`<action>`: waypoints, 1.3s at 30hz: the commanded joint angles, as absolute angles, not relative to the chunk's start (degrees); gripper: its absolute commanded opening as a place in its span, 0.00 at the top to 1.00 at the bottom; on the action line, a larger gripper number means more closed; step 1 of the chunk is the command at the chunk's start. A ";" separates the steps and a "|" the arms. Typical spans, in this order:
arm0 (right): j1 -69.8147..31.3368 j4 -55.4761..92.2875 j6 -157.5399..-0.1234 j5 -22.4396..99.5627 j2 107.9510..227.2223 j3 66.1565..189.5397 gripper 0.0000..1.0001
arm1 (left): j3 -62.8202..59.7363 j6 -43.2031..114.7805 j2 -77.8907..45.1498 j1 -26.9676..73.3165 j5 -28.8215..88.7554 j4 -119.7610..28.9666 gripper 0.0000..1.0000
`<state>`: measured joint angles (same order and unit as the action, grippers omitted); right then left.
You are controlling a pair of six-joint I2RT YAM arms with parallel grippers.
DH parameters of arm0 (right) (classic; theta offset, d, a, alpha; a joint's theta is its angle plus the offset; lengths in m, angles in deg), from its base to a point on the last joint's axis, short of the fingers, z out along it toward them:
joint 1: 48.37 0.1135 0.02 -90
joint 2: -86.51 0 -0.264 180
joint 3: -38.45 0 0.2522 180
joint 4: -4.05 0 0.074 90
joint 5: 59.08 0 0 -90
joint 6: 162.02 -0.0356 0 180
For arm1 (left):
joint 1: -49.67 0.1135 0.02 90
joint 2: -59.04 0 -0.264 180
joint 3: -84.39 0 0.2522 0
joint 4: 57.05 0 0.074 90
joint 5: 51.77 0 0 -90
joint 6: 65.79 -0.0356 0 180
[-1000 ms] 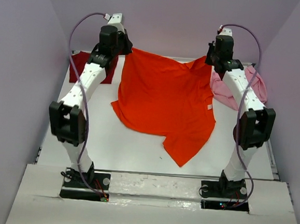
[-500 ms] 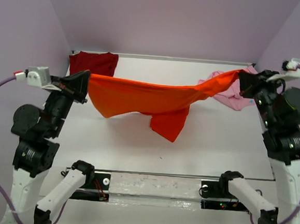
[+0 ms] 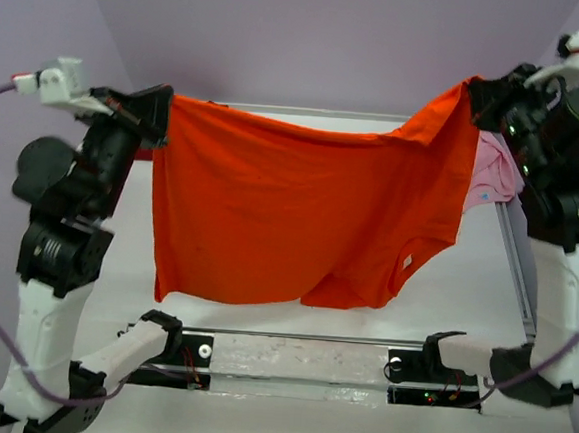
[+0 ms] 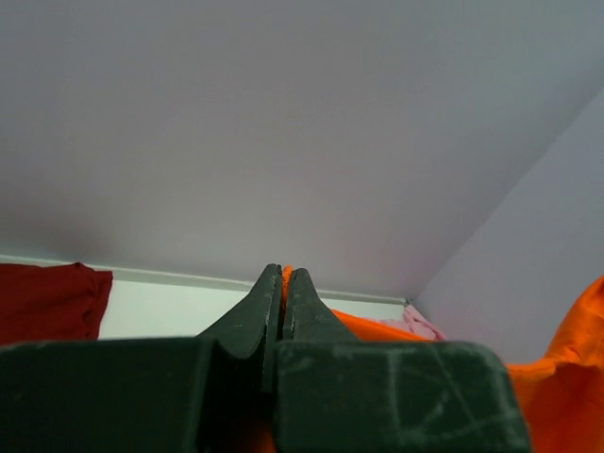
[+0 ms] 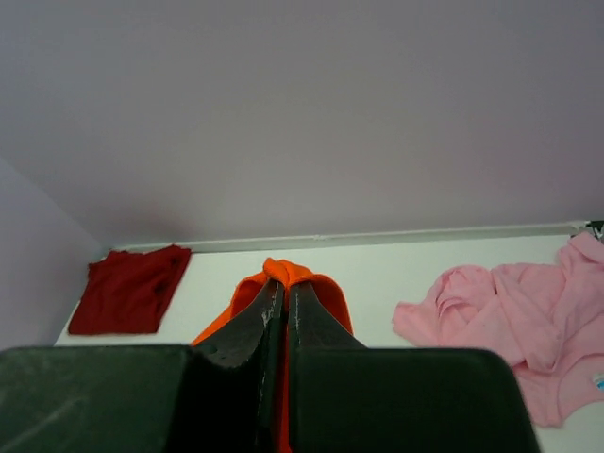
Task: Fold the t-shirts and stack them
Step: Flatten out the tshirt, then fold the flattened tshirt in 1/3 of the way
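Note:
A bright orange t-shirt (image 3: 300, 207) hangs spread like a curtain between my two raised arms, its lower edge near the arm bases. My left gripper (image 3: 166, 106) is shut on its upper left corner, with orange cloth pinched between the tips (image 4: 283, 276). High at the right, my right gripper (image 3: 475, 91) is shut on the other upper corner, where a fold of orange cloth (image 5: 288, 272) bulges over the tips. The dark red t-shirt (image 5: 132, 288) lies at the table's far left. The pink t-shirt (image 5: 510, 316) lies crumpled at the far right, mostly hidden in the top view.
The white table (image 3: 485, 282) shows around the hanging shirt. Lilac walls (image 3: 314, 38) close in the back and both sides. A metal rail (image 3: 299, 353) with both arm bases runs along the near edge.
Both arms have lifted the orange t-shirt higher. From a sagging band half a second ago it now hangs spread open in front of the table.

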<state>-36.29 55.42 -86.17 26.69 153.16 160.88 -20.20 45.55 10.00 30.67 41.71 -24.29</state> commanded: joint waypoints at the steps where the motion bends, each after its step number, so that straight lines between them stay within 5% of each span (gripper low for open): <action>1: -36.15 54.11 -82.74 18.89 170.49 172.24 1.00 | -19.20 43.45 -6.50 32.09 47.45 -31.50 1.00; 10: -37.99 54.37 -80.28 15.36 215.99 195.81 1.00 | -18.48 42.32 -38.50 40.79 43.24 -45.22 1.00; 17: -38.61 52.97 -80.89 18.00 233.53 201.63 1.00 | -32.28 39.15 -63.29 41.59 43.16 -44.09 1.00; 26: -38.61 47.96 -79.31 18.97 231.44 194.16 1.00 | -40.20 38.80 -72.45 41.59 39.72 -43.47 1.00; 39: -38.61 43.74 -79.57 17.04 214.92 178.70 1.00 | -33.36 38.09 -61.83 41.68 39.72 -45.66 1.00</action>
<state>-38.28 48.16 -79.70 18.45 222.14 180.61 -35.06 39.00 -71.07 41.51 40.16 -42.32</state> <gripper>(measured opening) 0.027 0.033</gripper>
